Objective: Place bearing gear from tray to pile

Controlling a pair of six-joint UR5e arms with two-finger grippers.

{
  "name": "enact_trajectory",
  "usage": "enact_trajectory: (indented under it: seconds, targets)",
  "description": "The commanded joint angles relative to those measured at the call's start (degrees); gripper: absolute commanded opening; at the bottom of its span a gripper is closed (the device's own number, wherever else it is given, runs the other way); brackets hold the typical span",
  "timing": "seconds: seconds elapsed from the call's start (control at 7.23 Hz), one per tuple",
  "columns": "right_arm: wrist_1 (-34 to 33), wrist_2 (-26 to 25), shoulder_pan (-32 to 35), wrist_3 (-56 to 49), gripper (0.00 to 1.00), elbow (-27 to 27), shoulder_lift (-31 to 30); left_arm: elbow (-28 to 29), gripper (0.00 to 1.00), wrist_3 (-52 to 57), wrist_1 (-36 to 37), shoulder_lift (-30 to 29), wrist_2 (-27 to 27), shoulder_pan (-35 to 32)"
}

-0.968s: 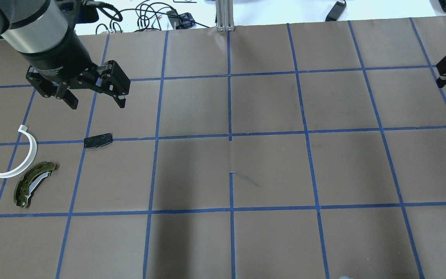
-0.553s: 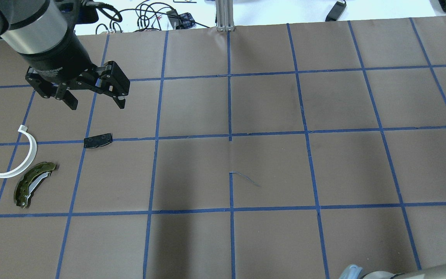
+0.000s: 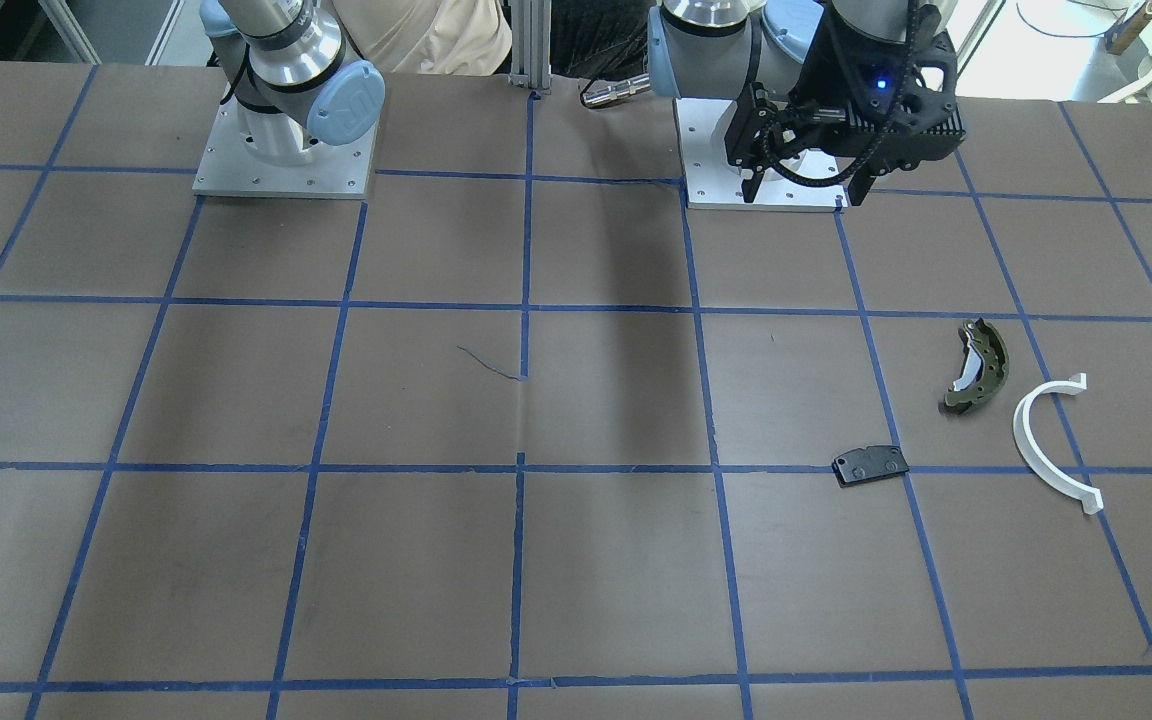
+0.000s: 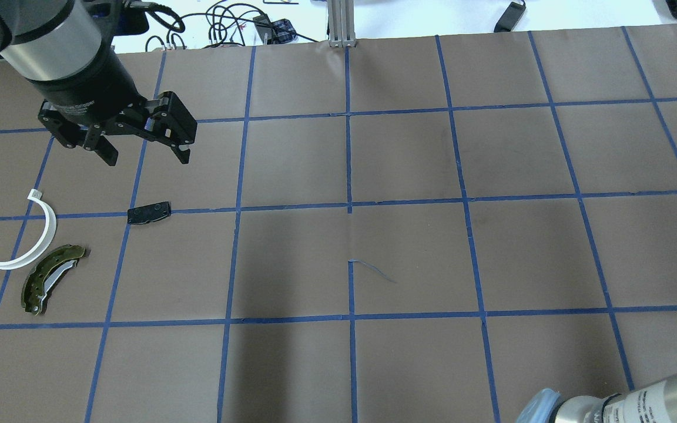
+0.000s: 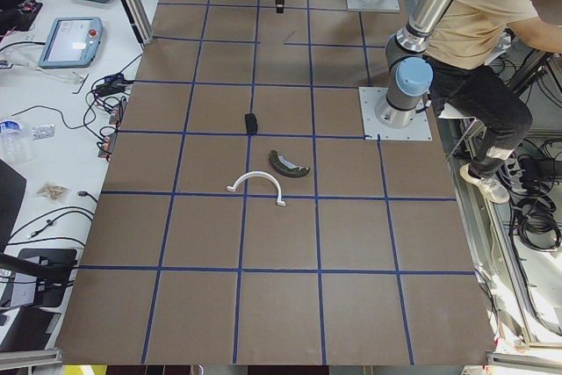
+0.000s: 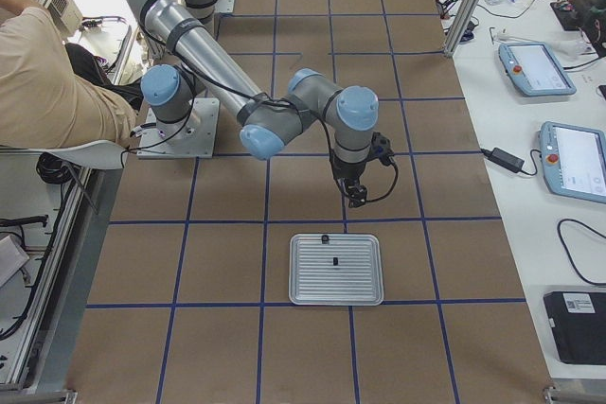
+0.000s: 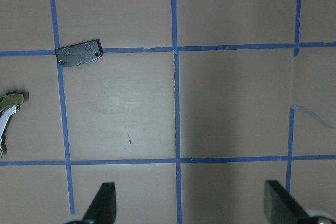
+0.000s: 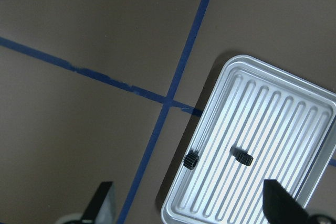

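Right claw (image 8: 191, 203) spread wide, holding nothing, hangs above the brown paper surface with blue tape grid (image 4: 409, 158), near the silver ribbed metal tray (image 8: 283, 114) at the surface's right end. The tray holds 2 parts: 1 small black toothed bearing gear (image 8: 243, 157) lies mid-tray, and a second small black gear (image 8: 192, 160) touches the tray's rim. Neither gear is touched by a claw.

Left claw (image 4: 146, 155) is also spread wide and empty, above the surface on the left side. The flat black rectangular pad (image 4: 148, 212) lies just nearer than it, on a tape line. Further left, the white plastic half-ring (image 4: 53, 226) and the olive-green curved brake shoe (image 4: 50, 279) lie just beside each other. These 3 make the pile, well apart from the tray.
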Motion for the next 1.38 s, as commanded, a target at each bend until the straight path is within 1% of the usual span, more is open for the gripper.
enact_trajectory:
  seconds: [0.0, 0.14, 0.28, 0.41, 0.83, 1.24]
  targets:
    - [-3.8, 0.2, -2.2, -10.1, 1.0, -1.5, 4.4, -0.1, 1.0, 0.0, 0.0, 0.1, 0.0, 0.0]
    - [-4.3, -0.2, -2.4, -14.1, 1.0, -4.3, 7.3, -0.2, 1.0, 0.0, 0.0, 0.2, 0.0, 0.0]
    - [-4.3, -0.4, -3.0, -15.9, 1.0, -7.2, 9.9, -0.2, 1.0, 0.0, 0.0, 0.2, 0.0, 0.0]
    - [-4.3, 0.2, -3.9, -20.5, 1.0, -8.5, 12.0, 0.2, 1.0, -0.1, 0.1, -0.3, -0.1, 0.0]
    - [-4.3, 0.1, -4.7, -24.7, 1.0, -8.5, 15.2, 0.1, 1.0, 0.0, 0.2, 0.2, -0.1, 0.0]
    - [-4.4, -0.4, -5.3, -25.8, 1.0, -8.2, 17.9, 0.1, 1.0, 0.1, 0.6, -0.1, -0.4, 0.3]
